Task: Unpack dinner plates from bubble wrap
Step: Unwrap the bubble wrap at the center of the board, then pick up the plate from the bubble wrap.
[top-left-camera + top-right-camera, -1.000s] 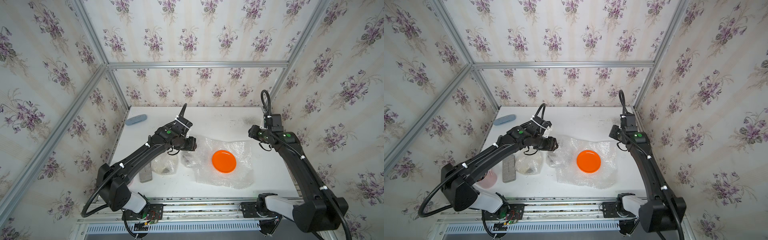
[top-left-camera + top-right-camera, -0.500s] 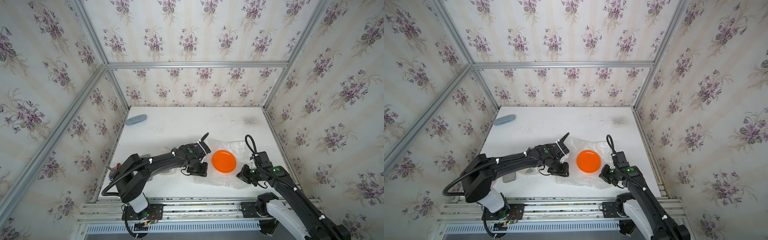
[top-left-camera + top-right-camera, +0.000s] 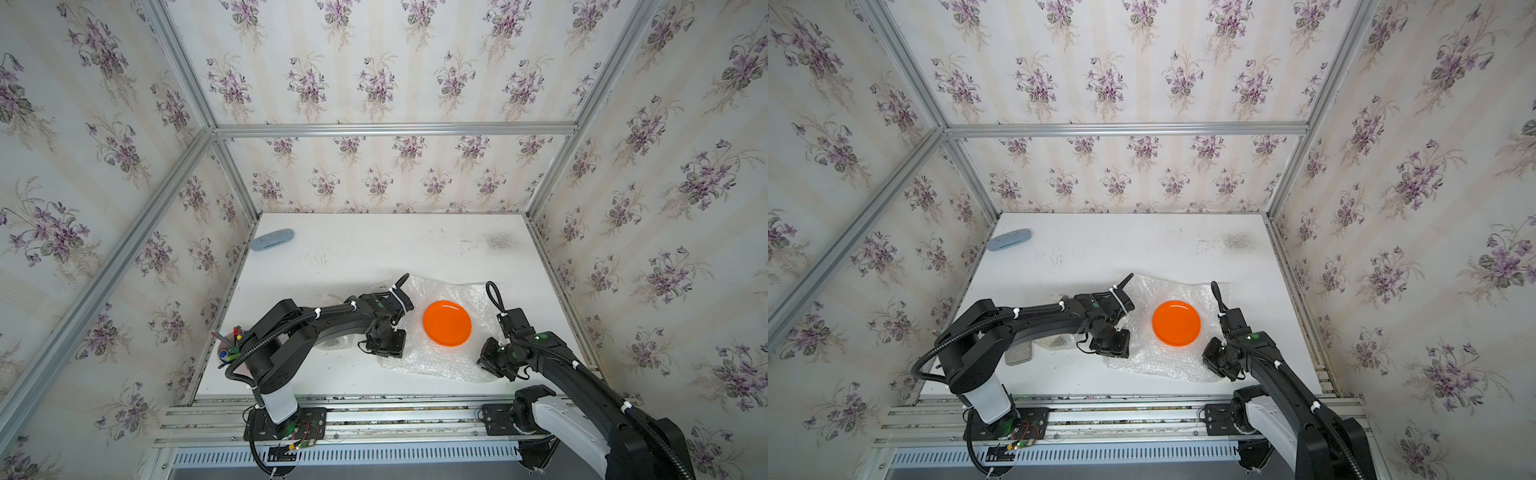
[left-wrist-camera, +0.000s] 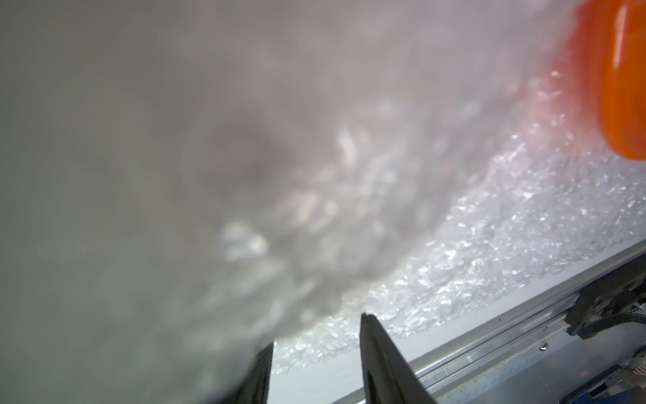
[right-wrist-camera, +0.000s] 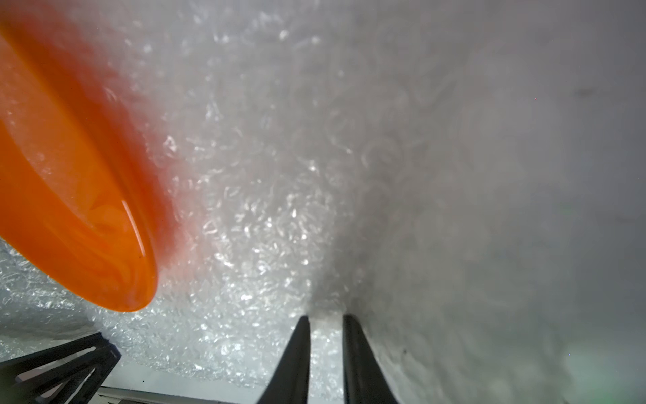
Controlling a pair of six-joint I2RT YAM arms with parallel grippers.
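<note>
A bright orange dinner plate lies bare on a spread sheet of bubble wrap near the table's front. My left gripper is low at the sheet's left edge. Its jaws stand apart, with table showing between them and a raised, blurred fold of wrap against one finger. My right gripper is at the sheet's front right corner, its jaws nearly together with wrap showing between the tips. Both wrist views show the plate.
A pale blue oval object lies at the back left of the white table. A cup of pens stands front left. A grey flat object and a small crumpled wrap bundle lie under my left arm. Walls close three sides.
Both arms have come down from farther back to the sheet's left edge and front right corner. Both grippers have narrowed. In the last half second both grippers have shifted a little.
</note>
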